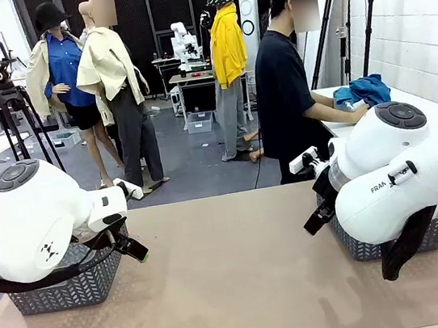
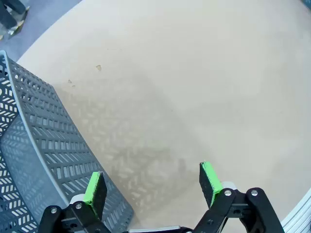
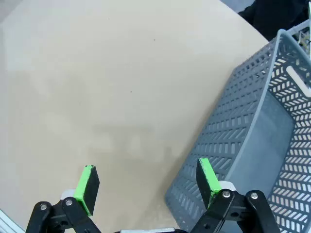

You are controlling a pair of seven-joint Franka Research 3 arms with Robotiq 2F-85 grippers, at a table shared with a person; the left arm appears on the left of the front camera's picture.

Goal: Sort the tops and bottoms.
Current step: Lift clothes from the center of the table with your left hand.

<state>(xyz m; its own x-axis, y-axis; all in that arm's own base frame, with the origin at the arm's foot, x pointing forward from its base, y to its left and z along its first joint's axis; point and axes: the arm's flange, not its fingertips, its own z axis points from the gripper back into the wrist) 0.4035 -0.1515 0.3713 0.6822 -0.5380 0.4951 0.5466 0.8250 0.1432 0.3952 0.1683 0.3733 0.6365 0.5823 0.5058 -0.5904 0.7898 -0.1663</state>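
My left claw (image 2: pixel 153 180) gapes empty by the left basket (image 2: pixel 43 145), right claw (image 3: pixel 148 180) likewise by the right basket (image 3: pixel 233 145); the front view adds blue tops (image 1: pixel 367 88), far right.

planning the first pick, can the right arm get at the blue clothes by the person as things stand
Probably not. The blue clothes lie on a separate white table past the tan table's far edge, beside the person's hand. The right end effector hangs open by the grey basket.
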